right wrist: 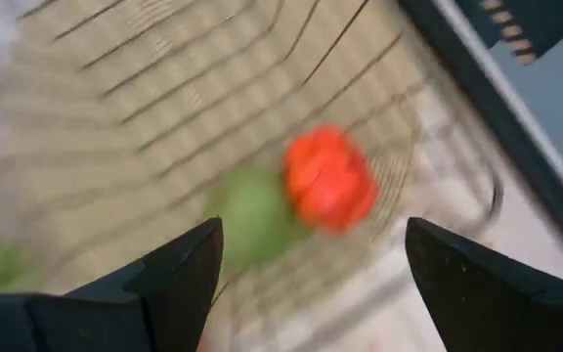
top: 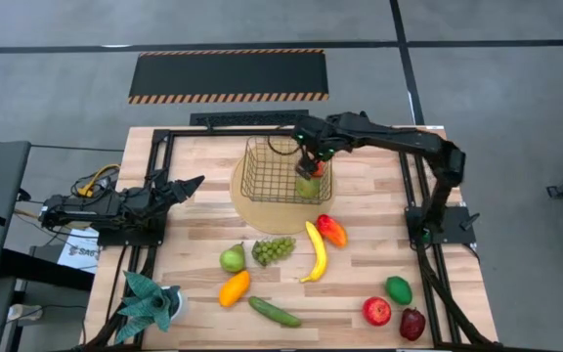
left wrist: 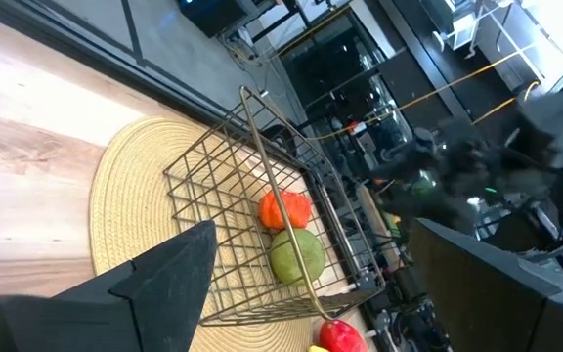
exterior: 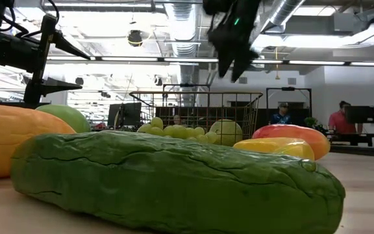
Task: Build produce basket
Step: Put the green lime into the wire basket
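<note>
Right wrist view is motion-blurred — basket [right wrist: 262, 117] wires smear, two fruits mere blobs.

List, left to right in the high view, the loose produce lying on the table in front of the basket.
Orange mango → green pear → cucumber → green grapes → banana → red-orange mango → red apple → lime-green fruit → dark red apple.

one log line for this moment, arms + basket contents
right gripper: open, over basket | left gripper: open, waiting left of mat | in basket: green fruit, orange-red fruit | rest of produce on table
</note>
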You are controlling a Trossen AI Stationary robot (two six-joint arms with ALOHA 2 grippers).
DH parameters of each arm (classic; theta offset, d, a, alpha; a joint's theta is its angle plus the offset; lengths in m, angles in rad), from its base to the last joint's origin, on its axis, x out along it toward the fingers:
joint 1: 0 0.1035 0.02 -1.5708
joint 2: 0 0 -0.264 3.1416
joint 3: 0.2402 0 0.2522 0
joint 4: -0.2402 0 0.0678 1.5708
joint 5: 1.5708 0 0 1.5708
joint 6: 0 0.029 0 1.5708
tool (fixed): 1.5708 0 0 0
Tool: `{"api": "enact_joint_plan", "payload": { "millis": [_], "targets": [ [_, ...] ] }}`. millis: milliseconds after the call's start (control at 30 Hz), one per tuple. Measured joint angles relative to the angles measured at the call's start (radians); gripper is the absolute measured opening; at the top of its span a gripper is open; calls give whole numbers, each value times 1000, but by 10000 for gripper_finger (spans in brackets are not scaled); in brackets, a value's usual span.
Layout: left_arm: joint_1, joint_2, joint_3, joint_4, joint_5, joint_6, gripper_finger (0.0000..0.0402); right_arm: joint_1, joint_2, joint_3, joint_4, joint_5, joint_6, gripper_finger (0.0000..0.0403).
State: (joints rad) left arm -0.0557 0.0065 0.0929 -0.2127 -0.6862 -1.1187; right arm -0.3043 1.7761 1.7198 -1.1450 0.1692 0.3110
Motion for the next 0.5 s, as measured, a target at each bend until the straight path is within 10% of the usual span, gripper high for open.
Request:
{"api": "enact_joint_plan", "payload": {
  "millis": [500],
  "targets": [
    [0,0,0,-6,0,-6,327,663,-376,-238,-400,-75,996,334]
  ]
}}
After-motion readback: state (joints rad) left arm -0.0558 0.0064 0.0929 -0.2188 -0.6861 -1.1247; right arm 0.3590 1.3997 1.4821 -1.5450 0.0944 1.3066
